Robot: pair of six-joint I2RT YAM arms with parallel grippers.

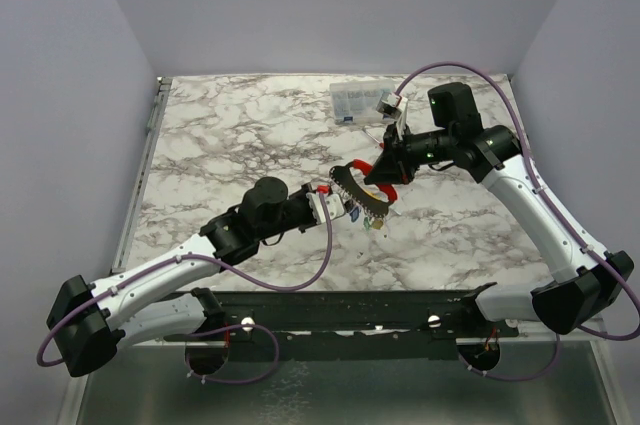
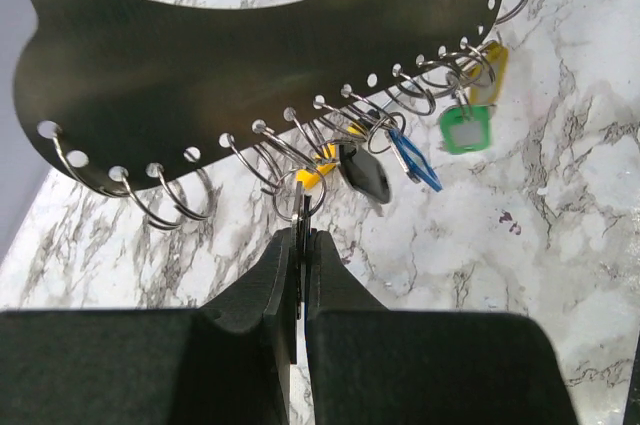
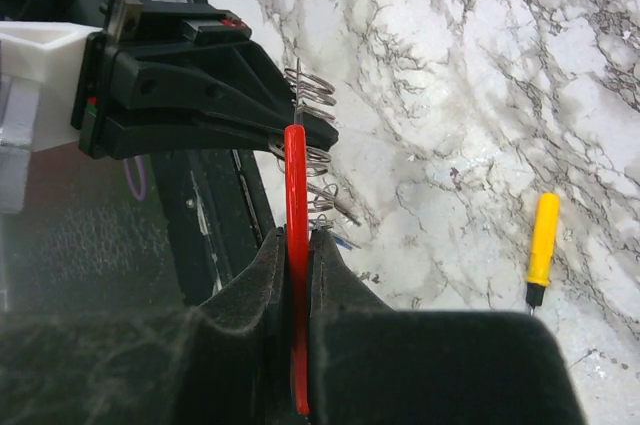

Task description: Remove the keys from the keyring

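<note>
The keyring [image 1: 358, 188] hangs above mid-bench, its red band clamped in my right gripper [image 3: 297, 241]; only my left wrist view shows my left gripper [image 2: 303, 241] pinching one of the keys [image 2: 412, 160] edge-on.

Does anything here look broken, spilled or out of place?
Nothing looks damaged or spilled. The keyring is held up by the right gripper; the left gripper pinches one of the keys. Several small rings hang empty.

Keyring [image 2: 250, 55]: one. Keys [image 2: 465, 130]: five coloured visible. Yellow screwdriver [image 3: 542, 240]: one. Clear box [image 1: 355, 103]: one.
</note>
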